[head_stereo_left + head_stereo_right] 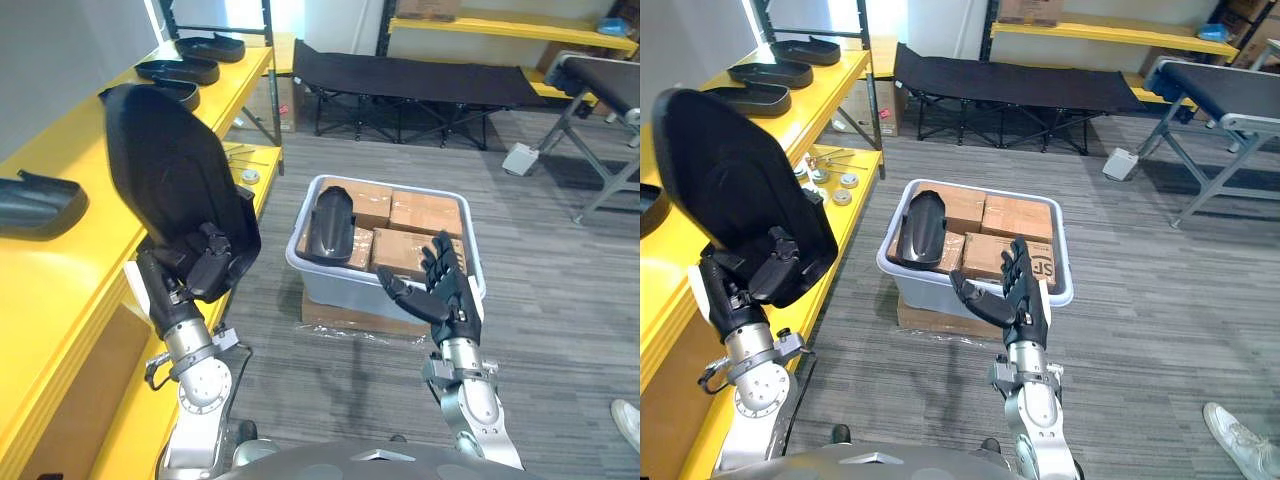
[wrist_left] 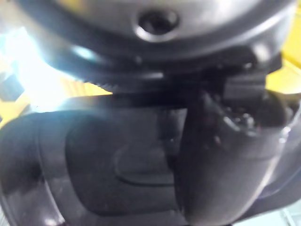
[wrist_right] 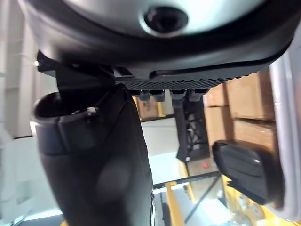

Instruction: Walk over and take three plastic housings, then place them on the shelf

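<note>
- Black plastic housing (image 1: 165, 165), large shell form: stands upright at your 10 o'clock over the yellow shelf (image 1: 70, 260). The left hand (image 1: 205, 262) has its fingers curled round the lower edge.
- Right hand (image 1: 445, 290): at 5 o'clock, just before the grey tub (image 1: 340, 290). Fingers straight and spread, holding nothing.
- Second housing (image 1: 330, 222): centre, leaning in the tub on brown cartons (image 1: 425, 212).
- Shelved housings (image 1: 178, 70): several lie along the shelf, 9 to 11 o'clock.
- Step, by judgement: placing. Next you need to lower the held housing onto a bare stretch of shelf, then release it.
- Writing: dark print on one carton; no label seen on any housing.
</note>
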{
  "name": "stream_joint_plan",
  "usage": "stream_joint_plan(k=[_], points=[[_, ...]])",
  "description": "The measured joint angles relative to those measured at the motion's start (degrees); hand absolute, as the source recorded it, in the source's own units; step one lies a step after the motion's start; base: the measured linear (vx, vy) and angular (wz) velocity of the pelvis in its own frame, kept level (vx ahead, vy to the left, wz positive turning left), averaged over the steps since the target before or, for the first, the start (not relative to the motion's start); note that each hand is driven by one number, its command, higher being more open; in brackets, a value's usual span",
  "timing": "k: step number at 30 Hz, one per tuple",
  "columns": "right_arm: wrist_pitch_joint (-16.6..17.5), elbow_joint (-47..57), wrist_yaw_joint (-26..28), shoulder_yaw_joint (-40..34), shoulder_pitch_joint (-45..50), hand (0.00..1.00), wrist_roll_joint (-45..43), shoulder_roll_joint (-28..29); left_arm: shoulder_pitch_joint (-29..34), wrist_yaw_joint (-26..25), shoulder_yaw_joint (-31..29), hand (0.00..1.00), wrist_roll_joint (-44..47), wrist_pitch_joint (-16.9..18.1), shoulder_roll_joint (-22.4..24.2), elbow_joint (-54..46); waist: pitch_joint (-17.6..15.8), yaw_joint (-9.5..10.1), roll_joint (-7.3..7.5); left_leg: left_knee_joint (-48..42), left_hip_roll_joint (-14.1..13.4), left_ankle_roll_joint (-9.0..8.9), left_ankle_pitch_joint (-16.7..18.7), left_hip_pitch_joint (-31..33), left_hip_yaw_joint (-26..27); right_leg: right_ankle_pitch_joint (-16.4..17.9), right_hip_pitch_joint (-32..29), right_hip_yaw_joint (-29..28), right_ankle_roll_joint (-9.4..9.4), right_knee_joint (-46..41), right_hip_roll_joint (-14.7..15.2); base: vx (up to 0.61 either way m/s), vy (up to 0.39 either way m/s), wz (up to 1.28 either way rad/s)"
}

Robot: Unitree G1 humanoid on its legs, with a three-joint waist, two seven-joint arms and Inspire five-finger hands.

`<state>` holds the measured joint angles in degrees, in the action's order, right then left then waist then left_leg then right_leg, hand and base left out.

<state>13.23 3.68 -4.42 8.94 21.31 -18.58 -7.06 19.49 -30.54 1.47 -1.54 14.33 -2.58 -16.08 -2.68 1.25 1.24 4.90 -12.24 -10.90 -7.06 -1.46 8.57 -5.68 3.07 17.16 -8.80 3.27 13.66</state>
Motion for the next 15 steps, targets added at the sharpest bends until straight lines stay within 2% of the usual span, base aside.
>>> stream_joint_plan(k=[3,5,7,10,12,15], points=[[-2.78,-0.34,3.48,0.28,0.44,1.00,-0.98,-0.08,1.68,4.58,-0.15,0.00,6.41,1.22,0.02,-1.20,0.21,0.39,-0.63,-0.02,0.00,-0.06,0.08,0.10,-0.33,0.21,0.23,0.35,-0.12,0.00,0.00,0.01,0.000,0.07],[-2.79,-0.66,4.36,1.37,-0.09,1.00,-0.06,-0.53,2.59,6.07,-0.64,0.00,7.59,1.24,-0.02,-2.78,0.27,0.77,-0.77,-0.02,0.02,-0.02,0.09,0.52,-1.48,0.49,0.87,1.57,-0.22,0.00,0.00,0.01,-0.003,0.30],[-2.79,-0.76,5.11,3.16,-1.16,1.00,0.38,-1.82,3.56,7.16,-1.27,0.00,9.22,1.35,-0.04,-5.11,0.30,2.01,-0.82,-0.04,0.16,0.05,-0.03,1.22,-3.24,0.81,1.54,3.34,-0.24,0.00,0.00,0.01,-0.007,0.44],[-2.79,-1.64,5.16,5.54,-5.19,1.00,2.91,-3.63,3.93,7.52,-4.64,0.00,10.45,1.47,0.01,-7.68,0.39,4.18,-0.91,-0.06,0.97,0.33,-0.61,2.96,-8.48,1.66,3.77,8.40,-0.77,-0.09,0.08,0.01,-0.020,0.83],[-2.79,-3.01,4.70,6.90,-8.72,1.00,4.93,-4.01,5.78,7.55,-8.64,0.00,10.79,1.83,0.23,-9.91,0.46,6.84,-0.84,-0.07,1.80,0.38,-0.74,3.57,-12.01,2.50,5.95,11.93,-1.37,-0.13,0.26,0.02,-0.028,0.81],[-3.43,-3.91,3.05,7.62,-10.94,1.00,7.17,-3.73,8.92,9.10,-13.71,0.00,13.41,3.25,0.87,-11.92,0.89,9.54,-0.54,-0.08,3.21,0.67,-1.31,5.27,-17.17,3.83,8.29,17.25,-2.10,-0.32,0.44,0.04,-0.050,0.88]])
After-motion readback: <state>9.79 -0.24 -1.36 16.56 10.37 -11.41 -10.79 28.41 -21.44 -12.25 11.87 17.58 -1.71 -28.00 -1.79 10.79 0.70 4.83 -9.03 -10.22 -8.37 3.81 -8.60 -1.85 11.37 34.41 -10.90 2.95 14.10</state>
